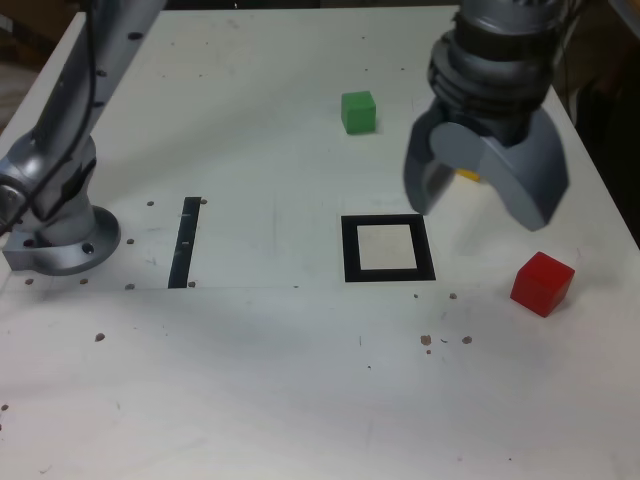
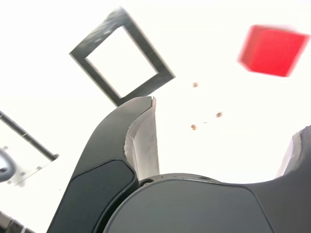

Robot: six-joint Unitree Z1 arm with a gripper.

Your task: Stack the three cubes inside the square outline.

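Note:
My gripper [image 1: 480, 210] hangs open over the table, right of the square outline [image 1: 347, 248] in the exterior view, with nothing between its fingers. A sliver of the yellow cube [image 1: 468, 176] shows behind the gripper; the rest is hidden. The green cube [image 1: 358, 111] sits farther back, beyond the outline. The red cube [image 1: 542, 283] rests near the exterior view's right edge, in front of the gripper. The wrist view shows the open gripper [image 2: 228, 116], the black outline [image 2: 164, 68] with its pale inner square, and the blurred red cube [image 2: 273, 50]. Nothing lies inside the outline.
A thin black strip [image 1: 185, 241] is marked on the white table at the exterior view's left. The arm's grey base [image 1: 60, 240] is bolted beside it. Small brown specks [image 1: 427, 340] dot the table. The table's right edge runs close to the red cube.

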